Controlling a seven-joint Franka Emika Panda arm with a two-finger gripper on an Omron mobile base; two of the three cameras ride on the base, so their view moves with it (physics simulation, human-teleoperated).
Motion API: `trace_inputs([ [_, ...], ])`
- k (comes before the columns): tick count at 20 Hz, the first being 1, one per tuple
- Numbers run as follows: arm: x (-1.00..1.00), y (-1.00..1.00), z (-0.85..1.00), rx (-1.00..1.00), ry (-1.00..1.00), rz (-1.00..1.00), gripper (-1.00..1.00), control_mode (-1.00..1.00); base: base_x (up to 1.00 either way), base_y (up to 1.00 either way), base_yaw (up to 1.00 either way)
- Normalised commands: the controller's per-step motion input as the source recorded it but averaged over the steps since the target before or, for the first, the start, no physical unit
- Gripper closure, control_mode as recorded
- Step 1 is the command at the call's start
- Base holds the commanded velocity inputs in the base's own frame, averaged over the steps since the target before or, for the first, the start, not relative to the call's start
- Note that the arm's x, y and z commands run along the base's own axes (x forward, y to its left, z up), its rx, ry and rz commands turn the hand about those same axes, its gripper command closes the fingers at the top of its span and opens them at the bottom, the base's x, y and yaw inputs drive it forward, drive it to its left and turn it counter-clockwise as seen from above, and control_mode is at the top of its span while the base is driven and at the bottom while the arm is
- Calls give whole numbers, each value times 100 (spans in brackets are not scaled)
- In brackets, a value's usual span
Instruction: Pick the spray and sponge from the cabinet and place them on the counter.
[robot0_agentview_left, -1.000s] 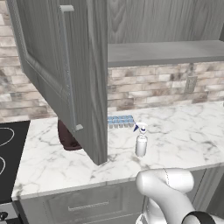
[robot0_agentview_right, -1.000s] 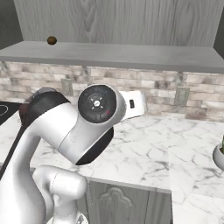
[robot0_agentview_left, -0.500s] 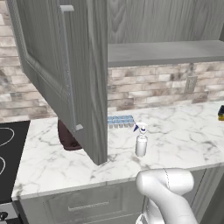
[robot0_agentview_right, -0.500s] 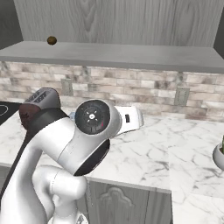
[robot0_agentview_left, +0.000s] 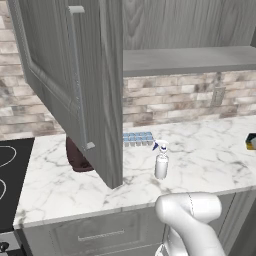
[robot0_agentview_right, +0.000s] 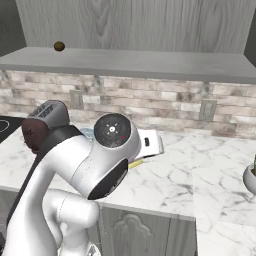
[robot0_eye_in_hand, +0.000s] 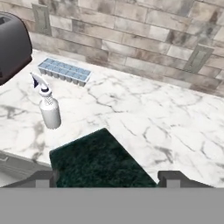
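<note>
The sponge (robot0_eye_in_hand: 97, 158) lies dark green side up between my gripper's (robot0_eye_in_hand: 107, 178) two fingertips, which touch its two ends, so the gripper is shut on it above the counter (robot0_eye_in_hand: 144, 118). At the right edge of the left base view the sponge (robot0_agentview_left: 251, 142) hangs just over the marble, yellow below and dark above. A yellow sliver of it (robot0_agentview_right: 134, 164) peeks out under my hand. The spray (robot0_agentview_left: 161, 161) stands upright on the counter (robot0_agentview_left: 200, 160), to the left in the hand view (robot0_eye_in_hand: 48, 107). The cabinet (robot0_agentview_left: 65, 75) door hangs open over the counter's left part.
A pale blue ice-cube tray (robot0_agentview_left: 137, 138) lies by the brick wall behind the spray. A dark red toaster (robot0_agentview_left: 77, 156) stands under the open door, with the black stovetop (robot0_agentview_left: 10, 175) to its left. A small brown ball (robot0_agentview_right: 59, 46) rests on the shelf. A pot (robot0_agentview_right: 250, 177) stands far right.
The sponge has come into the left base view at its right edge and sunk a little toward the counter. My arm has swung and lowered with it.
</note>
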Motion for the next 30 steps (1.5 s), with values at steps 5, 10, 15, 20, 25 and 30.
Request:
trace_inputs([
  [5, 0, -8, -58, 0, -4, 3, 100, -100, 0, 0, 0],
  [10, 5, 0, -40, 0, -5, 1, 100, -100, 0, 0, 0],
  [15, 27, 0, -11, 0, 2, -1, 100, -100, 0, 0, 0],
  [20, 33, -4, -2, 0, 9, -1, 100, -100, 0, 0, 0],
  [25, 29, -17, -15, 0, 13, 0, 100, -100, 0, 0, 0],
  [30, 19, -8, -36, 0, 8, 0, 100, -100, 0, 0, 0],
])
